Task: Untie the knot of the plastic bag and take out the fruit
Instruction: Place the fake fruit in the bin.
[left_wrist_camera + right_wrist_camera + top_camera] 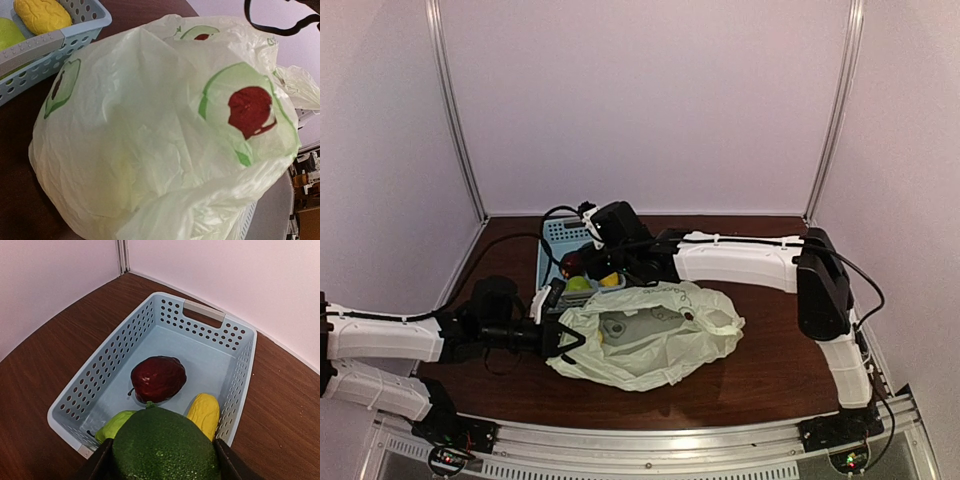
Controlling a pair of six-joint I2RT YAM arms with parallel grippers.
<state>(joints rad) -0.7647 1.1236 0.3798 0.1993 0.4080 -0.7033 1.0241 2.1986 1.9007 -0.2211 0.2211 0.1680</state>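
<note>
no writing can be read anywhere. the plastic bag (150, 140) carries a line of small print and printed pictures: green-outlined halves, each with a dark red round mark. a small green squiggle by the upper print is too small to read.

the light blue perforated basket (150, 325) stands on the dark wooden table (60, 355), and the bag lies crumpled against the basket's near side, its mouth gaping upward in the top view. three pieces lie in the basket: a dark red fruit (158, 379) in the middle, a yellow fruit (203, 412) by its right wall and a pale green fruit (112, 426) by its near wall.

the right gripper (162, 470) hangs over the basket's near end, jaws clamped on a dark green fruit (165, 440) with a black finger on each side. this fruit hides much of the basket's near wall from the wrist camera.

the left gripper (570, 337) is at the end of the bag nearest the basket's left corner. plastic fills its wrist view and covers the fingers there, but its jaws are closed on the bag's edge. a black cable (280, 30) loops beyond the bag.
</note>
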